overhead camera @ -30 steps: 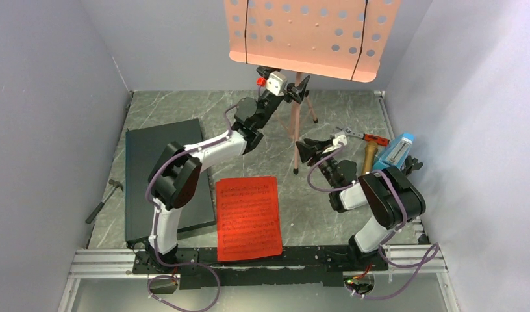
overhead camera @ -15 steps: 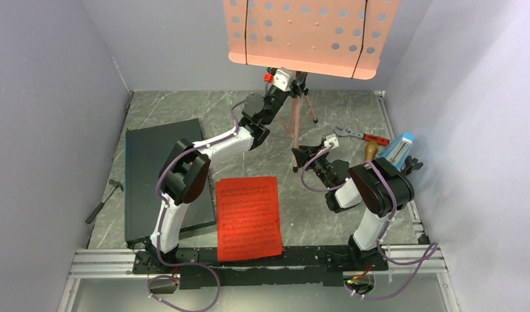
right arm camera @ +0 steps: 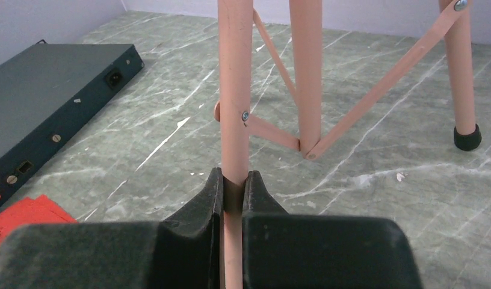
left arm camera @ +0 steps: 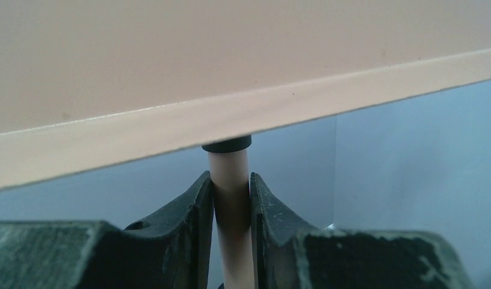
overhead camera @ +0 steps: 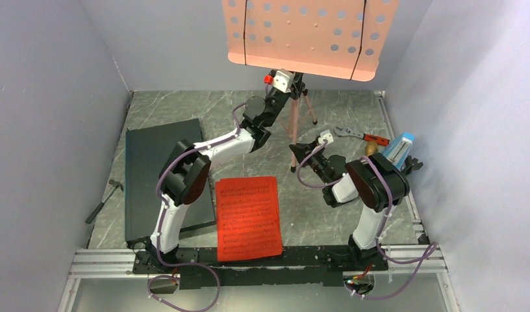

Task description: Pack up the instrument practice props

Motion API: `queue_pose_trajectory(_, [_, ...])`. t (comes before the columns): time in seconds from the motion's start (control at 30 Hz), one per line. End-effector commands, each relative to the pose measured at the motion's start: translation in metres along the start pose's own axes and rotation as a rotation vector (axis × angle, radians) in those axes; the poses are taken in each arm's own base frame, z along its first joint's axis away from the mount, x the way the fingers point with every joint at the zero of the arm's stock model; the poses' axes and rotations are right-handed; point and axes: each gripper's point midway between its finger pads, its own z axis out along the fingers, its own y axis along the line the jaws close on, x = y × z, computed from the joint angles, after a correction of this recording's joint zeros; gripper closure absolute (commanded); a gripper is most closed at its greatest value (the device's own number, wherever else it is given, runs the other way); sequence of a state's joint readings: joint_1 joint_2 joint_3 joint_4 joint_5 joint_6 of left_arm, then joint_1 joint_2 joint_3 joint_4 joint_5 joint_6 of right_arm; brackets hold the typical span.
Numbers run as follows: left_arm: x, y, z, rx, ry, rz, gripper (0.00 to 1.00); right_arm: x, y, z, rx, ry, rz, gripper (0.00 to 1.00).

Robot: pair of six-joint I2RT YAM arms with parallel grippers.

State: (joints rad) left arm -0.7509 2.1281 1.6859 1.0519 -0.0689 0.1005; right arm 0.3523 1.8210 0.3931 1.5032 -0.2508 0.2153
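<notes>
Two grips, one object.

Grey marbled worktop [overhead camera: 184, 107] carries everything.

Largest item: pink tripod music stand [overhead camera: 308, 32] with perforated desk, upright near the middle of the worktop's far edge.
- My left gripper [left arm camera: 231, 186] is clamped on its upright post, just under the desk's lower lip.
- My right gripper [right arm camera: 234, 180] is clamped on one tripod leg, near the screw where a brace joins.

Next in size:
- Large dark flat slab [overhead camera: 152, 169] along the left edge. Not mine to pack.
- Red sheet-music page [overhead camera: 248, 218], flat at the middle of the near edge.
- Small blue metronome [overhead camera: 399, 146] at the right edge.
- Gold microphone [overhead camera: 371, 149] just beside the metronome, mostly hidden behind my right arm.
- Red-handled wrench [overhead camera: 363, 136] near them, toward the far edge. Leave it.

Step in hand, as I judge it: folding the stand's legs.
- Hold the post steady with the left jaws so the desk does not tip.
- Draw the leg inward along its brace rather than pulling it sideways.
- The stand looks top-heavy, so it could topple if either grip slips.
- Keep any swing away from the metronome.

Containers: no box, bag or case shows in any view, so I cannot tell where the props will go.
</notes>
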Motion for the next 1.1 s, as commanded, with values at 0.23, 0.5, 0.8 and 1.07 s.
queue_pose_trajectory(0.23, [-0.05, -0.024, -0.013, 0.028, -0.023, -0.026, 0.97, -0.126, 0.031, 0.022, -0.143, -0.387, -0.159, 1.0])
queue_pose_trajectory(0.5, [-0.058, -0.032, -0.025, 0.049, 0.023, -0.047, 0.97, -0.165, 0.029, 0.032, -0.153, -0.481, -0.214, 1.0])
queue_pose_trajectory(0.8, [-0.063, -0.035, -0.042, 0.039, 0.086, -0.036, 0.97, -0.185, 0.023, 0.036, -0.152, -0.529, -0.272, 1.0])
queue_pose_trajectory(1.07, [-0.059, -0.022, -0.061, -0.026, 0.092, -0.083, 0.97, -0.17, 0.029, 0.028, -0.191, -0.485, -0.282, 0.95])
